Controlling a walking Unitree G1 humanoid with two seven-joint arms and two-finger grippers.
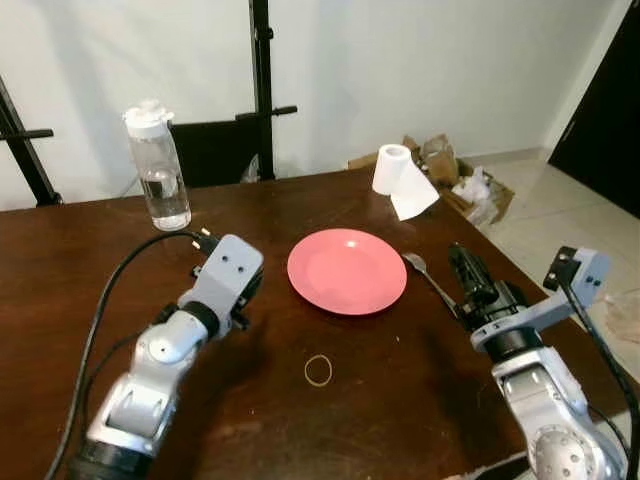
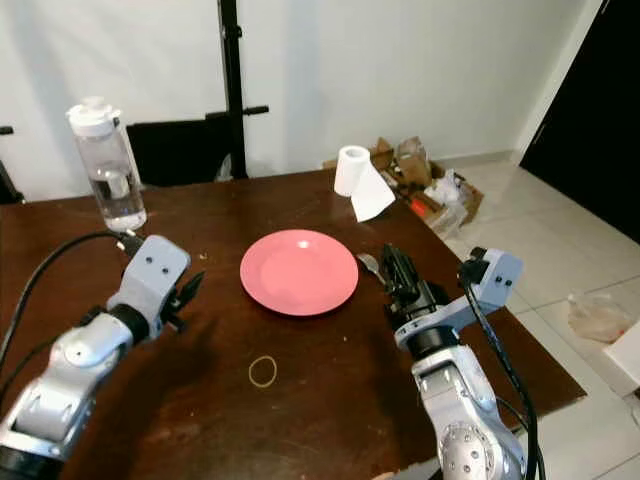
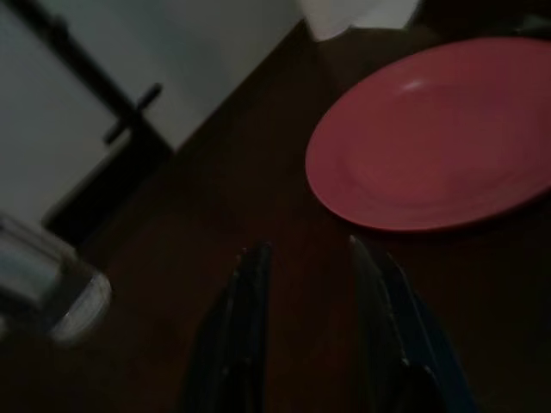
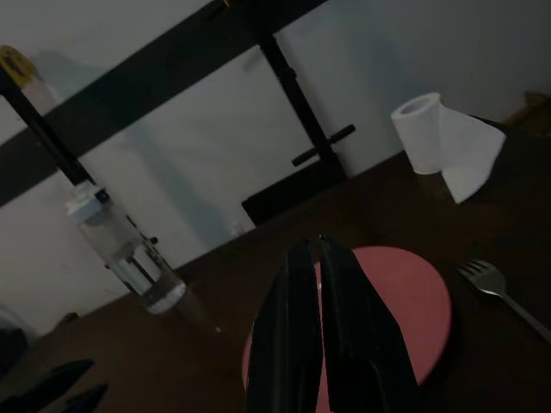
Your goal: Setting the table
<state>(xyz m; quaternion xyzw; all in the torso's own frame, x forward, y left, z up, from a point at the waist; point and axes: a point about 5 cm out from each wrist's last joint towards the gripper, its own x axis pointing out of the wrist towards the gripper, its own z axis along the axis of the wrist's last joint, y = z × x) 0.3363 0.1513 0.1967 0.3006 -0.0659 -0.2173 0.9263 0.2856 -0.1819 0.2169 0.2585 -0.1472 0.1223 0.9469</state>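
Plate [image 1: 347,270] sits mid-table as our place setting's anchor, fork [image 1: 427,275] just beside its right rim. Our right end effector [image 1: 468,275] hovers over the fork handle, fingers pressed together, holding nothing; our left end effector [image 3: 312,284] is parted, empty. Water bottle [image 1: 158,168], paper roll [image 1: 398,178] and rubber band [image 1: 318,370] lie apart, blocking nothing.
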